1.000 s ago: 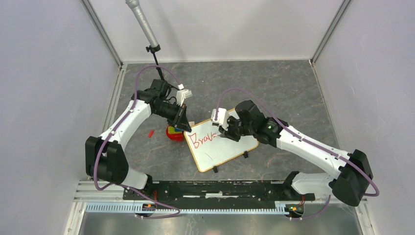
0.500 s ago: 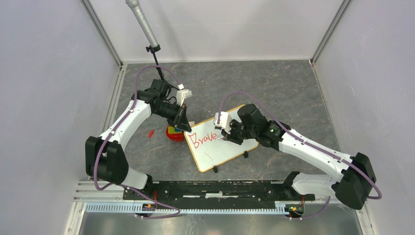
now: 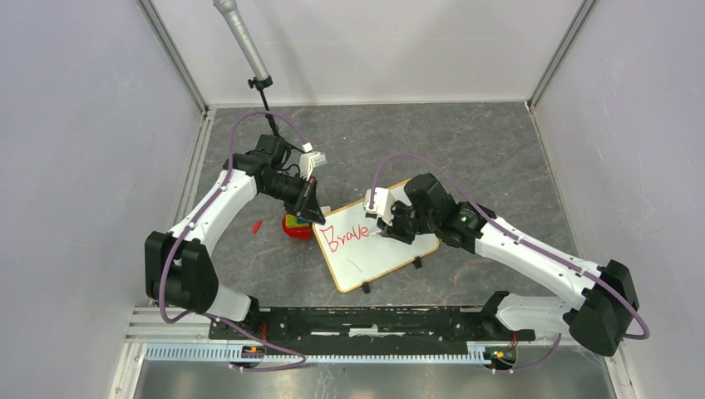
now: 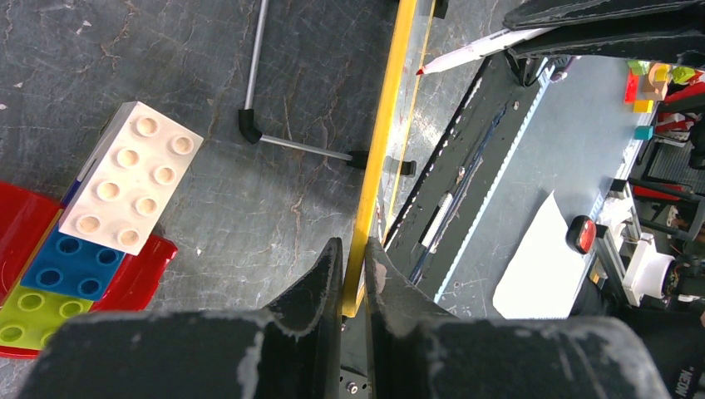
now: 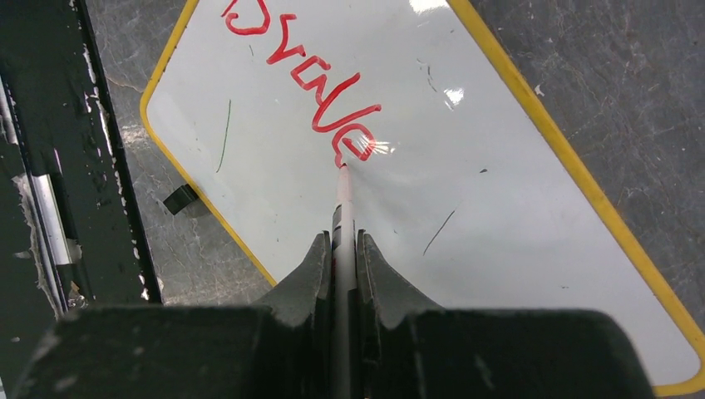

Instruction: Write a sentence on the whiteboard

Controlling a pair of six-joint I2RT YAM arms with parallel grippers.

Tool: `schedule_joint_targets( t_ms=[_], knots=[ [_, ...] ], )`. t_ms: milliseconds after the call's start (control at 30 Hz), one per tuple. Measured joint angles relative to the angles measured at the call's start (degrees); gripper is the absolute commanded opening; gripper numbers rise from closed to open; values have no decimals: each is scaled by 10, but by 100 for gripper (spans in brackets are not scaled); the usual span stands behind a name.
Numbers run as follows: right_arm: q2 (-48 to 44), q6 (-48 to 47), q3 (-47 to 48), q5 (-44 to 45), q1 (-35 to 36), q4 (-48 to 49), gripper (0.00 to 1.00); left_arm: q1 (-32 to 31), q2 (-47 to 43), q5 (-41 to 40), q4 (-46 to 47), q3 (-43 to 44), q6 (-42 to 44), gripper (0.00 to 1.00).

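At frame centre the whiteboard [image 3: 378,253] sat on the counter [image 3: 499,158]. The right end effector [image 5: 342,243] gripped a marker [image 5: 342,195], its tip touching the sentence [image 5: 320,91], "Brave". Left of centre, the left end effector [image 4: 353,251] pinched the board's frame. Beside it, a red tray [image 4: 21,224] held toy bricks [image 4: 129,187].

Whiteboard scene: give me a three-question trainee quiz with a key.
1. True or false: the left tool is shut on the frame edge of the whiteboard.
2. Pick one: the red lettering on the board reads A) Brave, B) Keep, C) Going.
3. Fill in: the right tool grips a ___ whose tip sits at the last letter.

Key: 1 true; 2 A; 3 marker.
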Motion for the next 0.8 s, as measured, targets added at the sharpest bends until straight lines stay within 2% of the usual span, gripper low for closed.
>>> schedule_joint_targets(
  t_ms=[800],
  knots=[
    [-23, -2, 18, 0, -19, -12, 0, 0, 0, 0, 0, 0, 0, 3]
  ],
)
